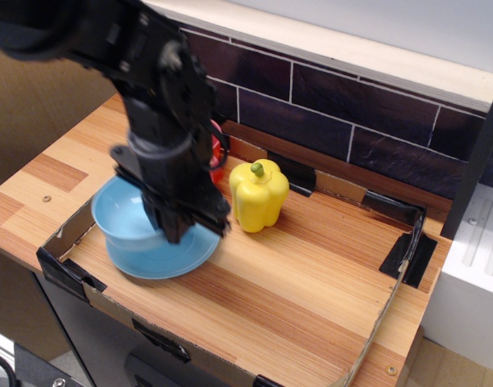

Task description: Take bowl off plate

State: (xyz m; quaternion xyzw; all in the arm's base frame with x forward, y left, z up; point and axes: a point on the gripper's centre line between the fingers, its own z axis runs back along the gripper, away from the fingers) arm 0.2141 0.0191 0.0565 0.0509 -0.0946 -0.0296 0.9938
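Your bowl (124, 211), light blue and deep-sided, sits above the plate (162, 255) toward its left side. It looks tipped and raised, its left rim hanging out past the plate's left edge, but you can't tell for sure whether its base touches the plate. The right part of the bowl is hidden behind the pincer (180, 224).

The pincer is at the bowl's right rim, pointing down. It's motion-blurred and dark, so you can't see the finger tips clearly; it's clamped on the rim.

The plate lies flat on the counter (295, 282), in the front-left corner of the low cardboard border (69, 270). Its front and right parts are bare and visible.

Behind the pincer, a sliver of the red cup (218, 157) shows at the back, mostly blocked by the black arm (142, 89). You can't see whether the cup touches anything.

The yellow bell pepper (258, 195) stands upright just right of the pincer, apart from the plate, green stem up.

A dark tile wall (351, 113) runs along the back. Black tape brackets hold the cardboard at the corners, one at the right (408, 254). A white ridged object (476, 266) sits off the right edge.
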